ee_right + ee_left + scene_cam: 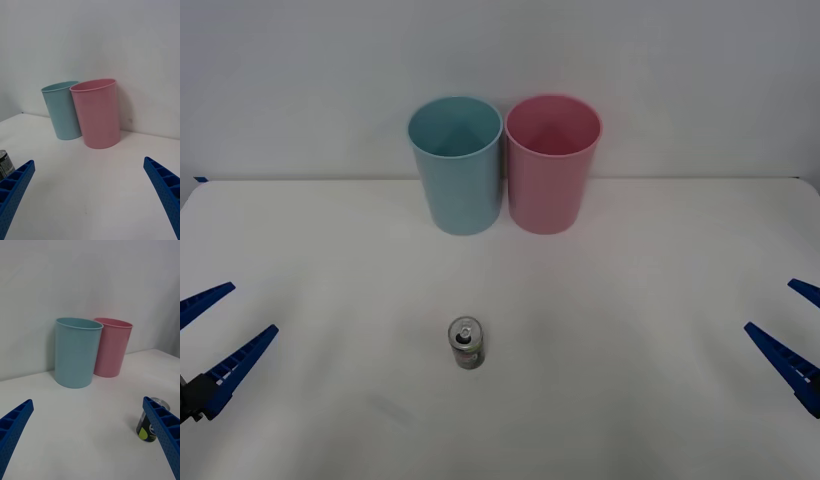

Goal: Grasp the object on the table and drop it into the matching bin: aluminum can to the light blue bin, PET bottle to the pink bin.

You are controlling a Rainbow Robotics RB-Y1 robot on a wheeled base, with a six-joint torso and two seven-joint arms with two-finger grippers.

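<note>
The aluminum can (466, 344), small and dark with a silver pull-tab top, stands upright on the white table (630, 330) near its middle front. Behind it, at the back, the light blue bin (455, 165) and the pink bin (551, 163) stand side by side, blue on the left. My left gripper (252, 308) hovers open at the left edge, far from the can. Open as well, my right gripper (770, 305) waits at the right edge. The left wrist view has the can (146, 427) partly behind one blue finger. In the right wrist view the can (5, 163) peeks past a finger.
A plain white wall rises behind the bins. Wide bare tabletop lies between the can and both grippers, and between the can and the bins. The two bins almost touch each other.
</note>
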